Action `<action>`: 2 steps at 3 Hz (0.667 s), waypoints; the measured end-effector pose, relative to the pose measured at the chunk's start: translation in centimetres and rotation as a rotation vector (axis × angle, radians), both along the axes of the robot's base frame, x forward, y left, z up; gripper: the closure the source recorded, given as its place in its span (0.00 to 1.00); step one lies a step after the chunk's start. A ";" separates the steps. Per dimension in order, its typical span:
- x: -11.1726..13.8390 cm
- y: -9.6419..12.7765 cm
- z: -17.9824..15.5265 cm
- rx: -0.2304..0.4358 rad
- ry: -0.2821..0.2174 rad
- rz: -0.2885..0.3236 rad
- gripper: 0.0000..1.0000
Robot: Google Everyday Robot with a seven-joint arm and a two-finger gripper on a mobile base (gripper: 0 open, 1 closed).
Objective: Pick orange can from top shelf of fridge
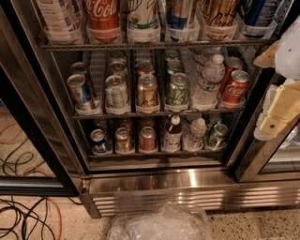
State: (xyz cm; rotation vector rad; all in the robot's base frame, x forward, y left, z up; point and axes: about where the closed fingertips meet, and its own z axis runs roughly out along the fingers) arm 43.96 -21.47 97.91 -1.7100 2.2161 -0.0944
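The fridge (154, 185) stands with its door open. On the top shelf (154, 45), whitish trays hold a row of cans cut off by the frame's upper edge. The orange can (221, 15), copper-gold with dark cursive lettering, is the second from the right in that row, between a blue can (179, 13) and a dark blue one (255, 14). A red Coca-Cola can (102, 14) stands further left. My gripper (265, 96) hangs at the right edge, in front of the door frame, below and right of the orange can. Its cream fingers (281, 110) are open and hold nothing.
Two lower racks hold more cans and small bottles, among them a shorter orange-gold can (147, 91) and a water bottle (208, 82). The glass door (28, 140) swings out on the left. Cables (23, 215) lie on the floor, and a clear plastic bag (159, 225) sits below the steel base.
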 end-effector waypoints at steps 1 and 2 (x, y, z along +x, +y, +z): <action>0.2 1.1 0.0 0.095 -0.026 -0.005 0.00; 0.0 3.8 0.0 0.237 -0.067 -0.002 0.00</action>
